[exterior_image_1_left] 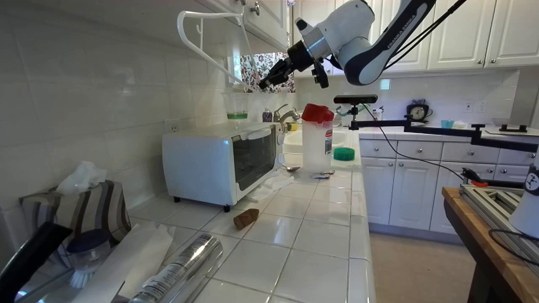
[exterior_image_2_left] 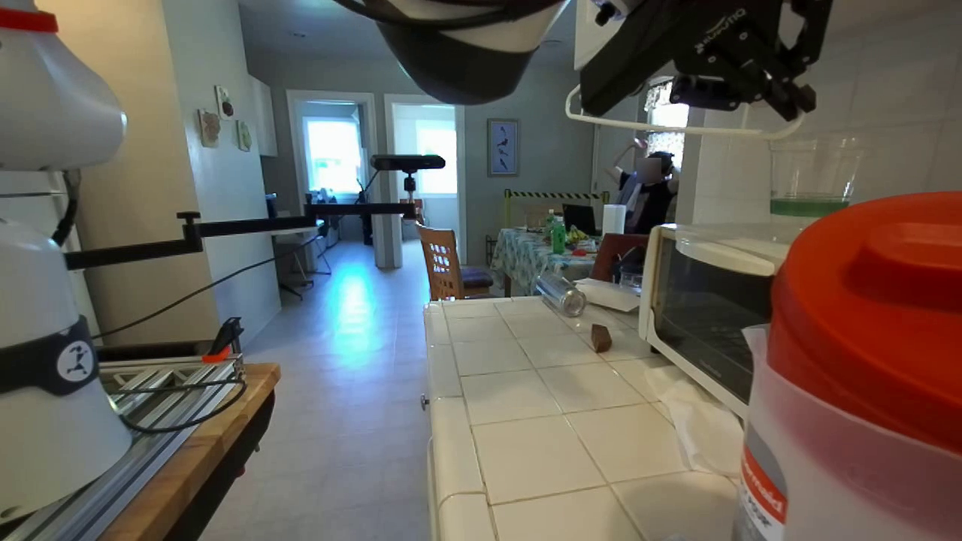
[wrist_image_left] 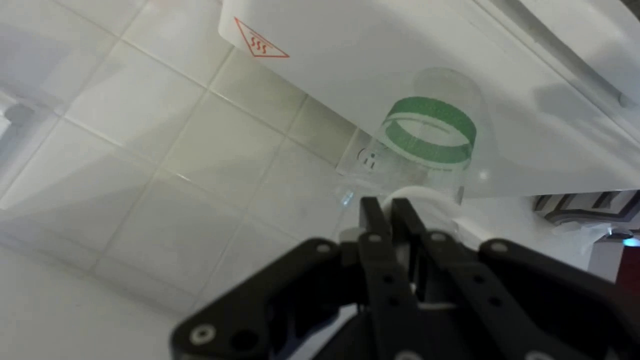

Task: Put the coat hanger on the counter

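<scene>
The white coat hanger [exterior_image_1_left: 210,60] hangs in the air above the toaster oven, tilted, below the upper cabinet. It also shows in an exterior view [exterior_image_2_left: 691,131] below the gripper. My gripper [exterior_image_1_left: 262,85] is nearly closed, with its fingertips on the hanger's lower corner; it is at the top right in an exterior view [exterior_image_2_left: 801,107]. In the wrist view the fingertips [wrist_image_left: 381,204] pinch the hanger's curved white end [wrist_image_left: 422,191]; the rest of it is mostly hidden by the fingers. The white tiled counter [exterior_image_1_left: 320,235] lies well below, and also shows in an exterior view [exterior_image_2_left: 526,451].
The white toaster oven [exterior_image_1_left: 198,164] stands on the counter against the wall, with a clear cup with a green band [wrist_image_left: 432,130] on top. A red-lidded container [exterior_image_1_left: 318,141], a green lid [exterior_image_1_left: 344,154], a brown piece [exterior_image_1_left: 246,219] and a silvery can [exterior_image_1_left: 181,265] stand or lie on the counter.
</scene>
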`<state>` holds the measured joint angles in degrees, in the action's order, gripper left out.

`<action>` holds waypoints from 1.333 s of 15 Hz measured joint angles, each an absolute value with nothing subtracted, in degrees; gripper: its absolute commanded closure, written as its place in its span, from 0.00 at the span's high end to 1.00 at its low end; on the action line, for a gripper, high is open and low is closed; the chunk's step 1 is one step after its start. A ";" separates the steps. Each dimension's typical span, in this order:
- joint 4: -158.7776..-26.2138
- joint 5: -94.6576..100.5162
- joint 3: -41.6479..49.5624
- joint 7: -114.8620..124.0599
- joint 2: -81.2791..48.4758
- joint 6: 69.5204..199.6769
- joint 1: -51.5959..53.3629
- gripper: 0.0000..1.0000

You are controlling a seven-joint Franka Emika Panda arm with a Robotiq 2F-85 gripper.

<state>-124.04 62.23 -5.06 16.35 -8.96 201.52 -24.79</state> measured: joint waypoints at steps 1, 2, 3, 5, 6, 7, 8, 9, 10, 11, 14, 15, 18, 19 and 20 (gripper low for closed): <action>-124.71 62.23 -4.74 16.35 -7.88 201.50 -25.06 0.03; -125.55 62.23 -4.52 16.35 -6.76 201.50 -25.34 0.03; -126.49 62.23 -4.43 16.35 -5.75 201.48 -25.62 0.03; -128.84 62.23 -4.11 16.34 -3.88 201.47 -25.78 0.03; -130.09 62.23 -3.98 16.34 -3.17 201.46 -25.78 0.03; -131.45 62.23 -3.88 16.35 -2.57 201.45 -25.79 0.03; -132.79 62.23 -3.79 16.35 -2.08 201.45 -25.79 0.03; -133.91 62.23 -3.66 16.34 -1.63 201.40 -25.80 0.03; -134.80 62.23 -3.42 16.34 -1.11 201.30 -25.85 0.03; -135.35 62.23 -3.12 16.34 -0.59 201.22 -25.98 0.03; -135.95 62.23 -2.07 16.30 1.20 201.00 -26.72 0.03; -135.95 62.22 -1.74 16.30 1.78 200.92 -27.07 0.03; -135.97 62.13 -0.49 16.30 3.41 200.87 -28.13 0.03; -136.00 62.13 -0.19 16.30 3.78 200.84 -28.43 0.03; -136.20 62.14 -0.06 16.30 3.99 200.77 -28.68 0.03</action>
